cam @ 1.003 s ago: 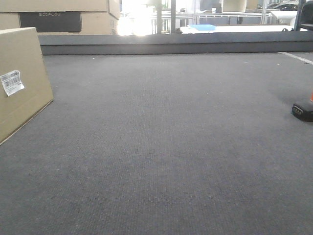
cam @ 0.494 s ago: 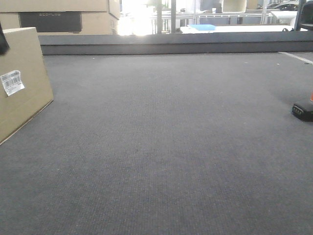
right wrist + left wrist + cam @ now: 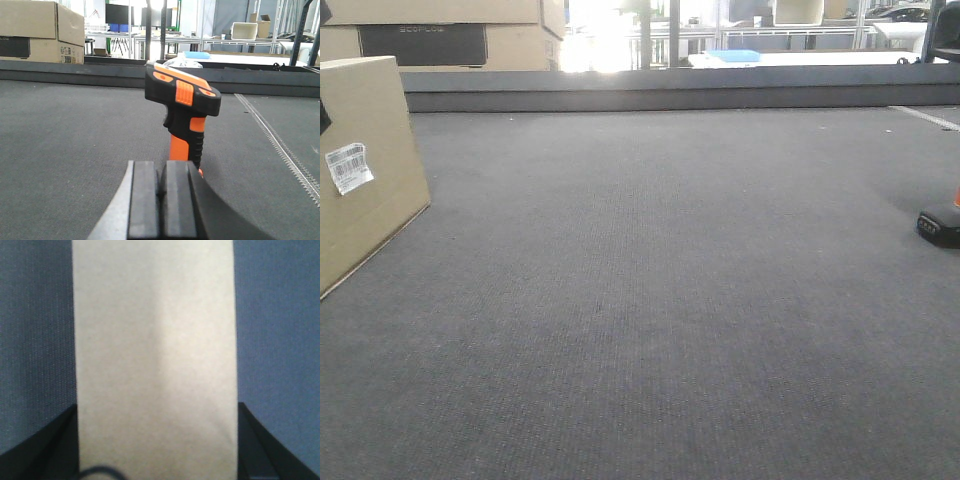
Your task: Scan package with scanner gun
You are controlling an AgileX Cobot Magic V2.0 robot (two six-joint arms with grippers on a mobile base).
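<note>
The package (image 3: 365,170), a tan cardboard box with a white barcode label (image 3: 347,167), stands at the far left of the grey mat. In the left wrist view its plain face (image 3: 155,355) fills the span between my left gripper's (image 3: 157,445) black fingers (image 3: 45,450), which press against its two sides. The scanner gun (image 3: 182,107), orange and black, stands upright on the mat just beyond my right gripper (image 3: 161,175). That gripper is shut with nothing between its pads. In the front view the scanner gun (image 3: 940,225) shows only at the right edge.
Stacked boxes with a dark panel (image 3: 425,40) sit behind a low dark ledge (image 3: 670,95) at the mat's far edge. Tables, bins and racks stand further back. A white stitched line (image 3: 280,145) runs along the mat's right side.
A dark part of my left arm has appeared at the front view's left edge by the package. The package's label has shifted slightly to the right. The scanner gun has stayed put.
</note>
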